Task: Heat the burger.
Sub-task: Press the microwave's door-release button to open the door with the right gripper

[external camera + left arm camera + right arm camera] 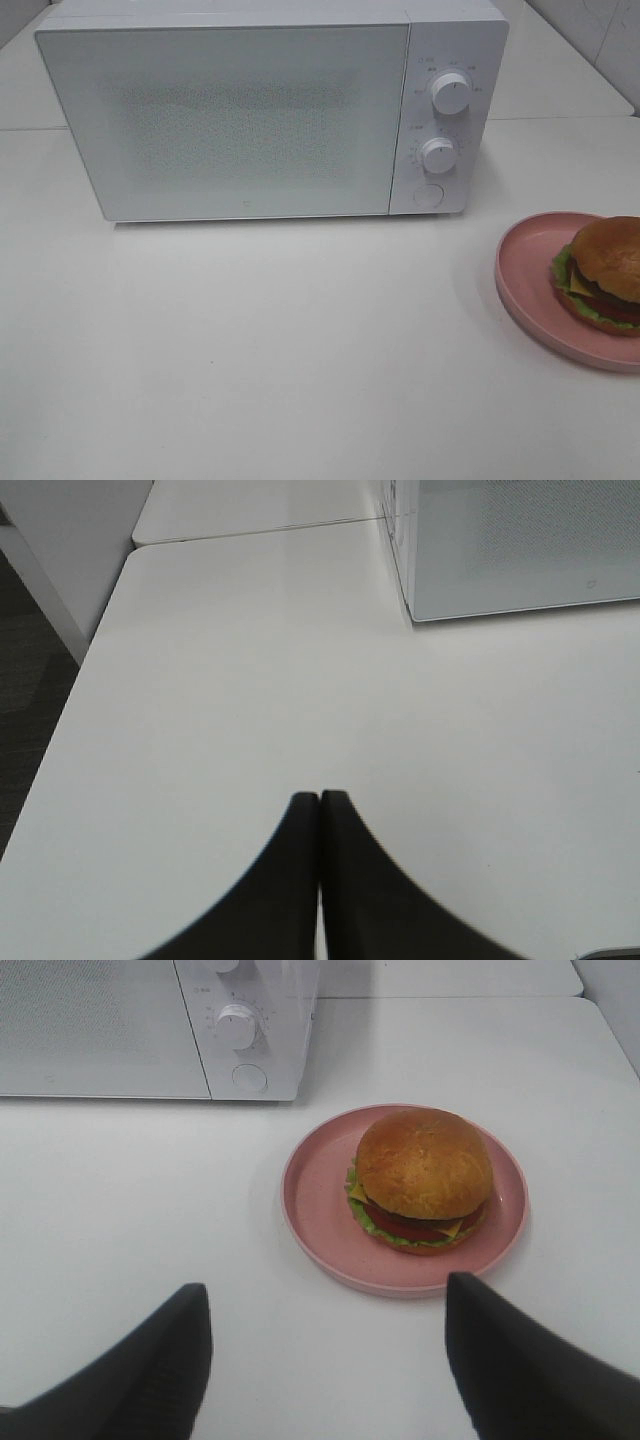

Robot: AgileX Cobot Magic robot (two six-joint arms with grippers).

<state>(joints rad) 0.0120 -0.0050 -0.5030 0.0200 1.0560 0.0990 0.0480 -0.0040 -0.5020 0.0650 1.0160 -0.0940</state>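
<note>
The burger [605, 272] [421, 1180], with a golden-brown bun, lettuce, cheese and tomato, sits on a round pink plate [525, 290] [320, 1210] at the table's right edge. The white microwave [260, 110] stands at the back with its door shut. My right gripper [328, 1305] is open and hangs short of the plate, nothing between its fingers. My left gripper [319, 800] is shut and empty over bare table, to the left of the microwave's corner [415, 610]. Neither gripper shows in the exterior high view.
The microwave carries two round knobs [451, 93] [438, 154] and a door button [428, 195] on its right panel. The white table [250, 350] has a seam behind the microwave, and its left edge [60, 740] drops to a dark floor.
</note>
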